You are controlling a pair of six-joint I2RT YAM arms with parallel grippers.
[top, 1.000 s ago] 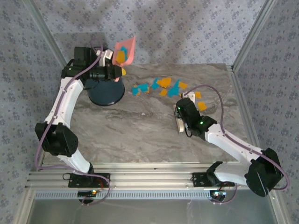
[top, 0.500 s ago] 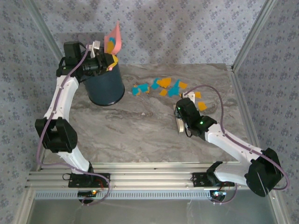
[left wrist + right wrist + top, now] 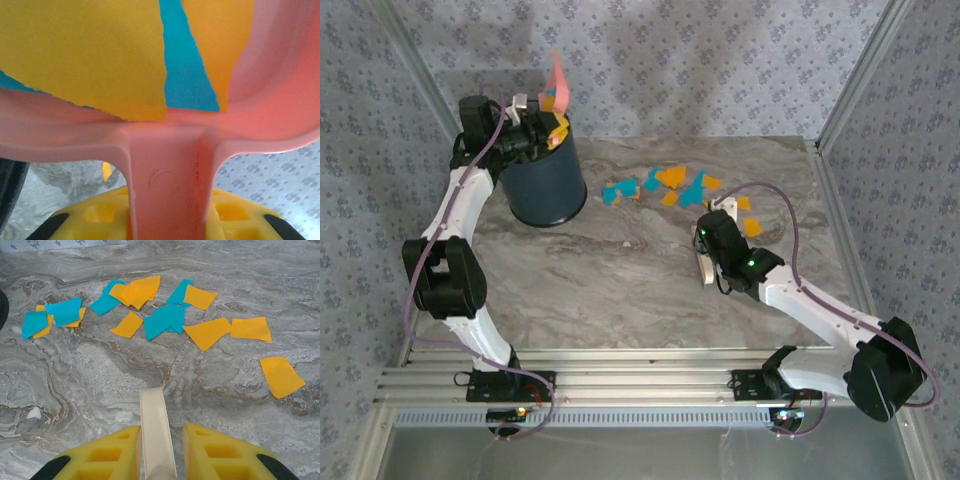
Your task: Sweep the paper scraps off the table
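Now pink dustpan (image 3: 558, 80) (image 3: 272, 100), clamped in your left pincer (image 3: 527, 128) (image 3: 167, 222), tipped upright over bin (image 3: 548, 190): load dumping. Right pincer (image 3: 705, 264) (image 3: 159, 450) grips brush handle (image 3: 156, 425); paper scraps (image 3: 665, 185) (image 3: 165, 317) remain on table (image 3: 620, 295)

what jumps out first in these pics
The pink dustpan stands out first: the left end effector grips its handle and holds it tipped steeply above the dark bin at the table's far left, with teal and orange pieces inside it. Next comes the bright scatter of paper scraps on the grey table, right of the bin. The right end effector is shut on a cream bar just short of them.
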